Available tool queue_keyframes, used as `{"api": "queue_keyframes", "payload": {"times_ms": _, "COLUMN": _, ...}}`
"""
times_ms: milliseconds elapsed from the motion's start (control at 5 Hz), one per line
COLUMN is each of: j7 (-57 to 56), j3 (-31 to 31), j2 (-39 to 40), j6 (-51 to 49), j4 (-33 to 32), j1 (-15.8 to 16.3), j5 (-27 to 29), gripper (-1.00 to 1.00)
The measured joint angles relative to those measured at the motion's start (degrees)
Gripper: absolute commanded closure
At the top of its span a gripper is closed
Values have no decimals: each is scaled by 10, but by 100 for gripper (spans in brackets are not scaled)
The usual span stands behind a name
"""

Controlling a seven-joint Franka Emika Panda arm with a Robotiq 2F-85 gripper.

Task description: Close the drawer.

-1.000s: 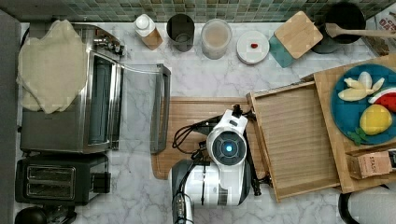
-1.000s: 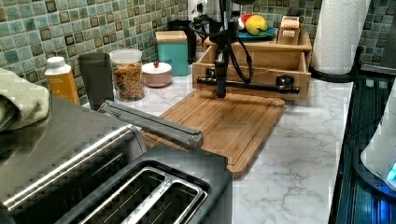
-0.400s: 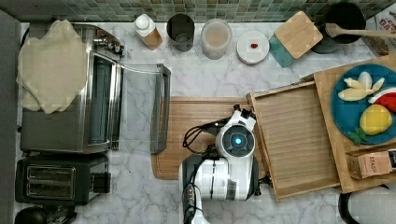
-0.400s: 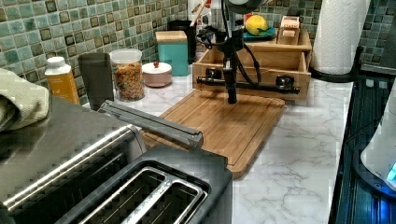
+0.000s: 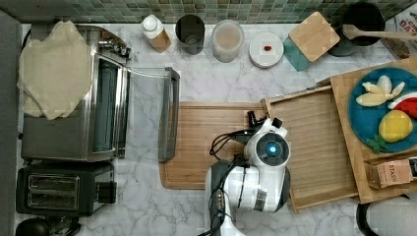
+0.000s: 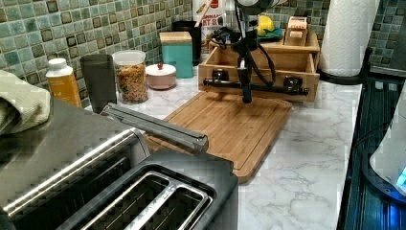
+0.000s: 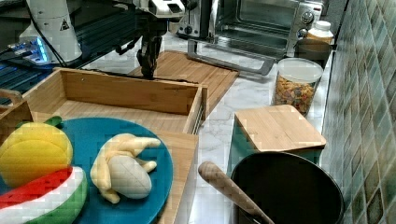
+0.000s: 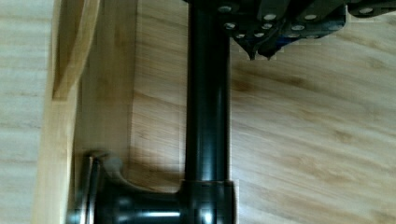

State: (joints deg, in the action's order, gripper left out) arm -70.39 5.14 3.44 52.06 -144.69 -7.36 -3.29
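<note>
The arm is covering part of the drawer (image 5: pixel 319 142) in the top view. The light wood drawer is sticking out over the cutting board (image 6: pixel 230 124), with nothing inside. The gripper (image 6: pixel 246 98) is hanging by its black handle (image 6: pixel 253 87); it is nearly closed. A jar (image 6: pixel 130 76) is holding cereal.

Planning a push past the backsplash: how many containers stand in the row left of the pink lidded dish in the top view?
3, left to right in the top view: orange bottle, dark cup, cereal jar. None looks hidden.
</note>
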Motion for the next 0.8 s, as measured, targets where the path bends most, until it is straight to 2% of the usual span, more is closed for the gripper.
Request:
{"api": "queue_keyframes", "payload": {"times_ms": 400, "j7": -129, "j3": 9, "j2": 43, "j6": -11, "j4": 51, "j1": -37, "j5": 15, "gripper": 100}}
{"api": "queue_keyframes", "payload": {"times_ms": 600, "j7": -196, "j3": 14, "j2": 81, "j6": -16, "j4": 97, "j1": -62, "j5": 16, "gripper": 100}}
{"api": "queue_keyframes", "payload": {"times_ms": 800, "j7": -216, "j3": 31, "j2": 113, "j6": -23, "j4": 144, "j1": -83, "j5": 13, "gripper": 100}}
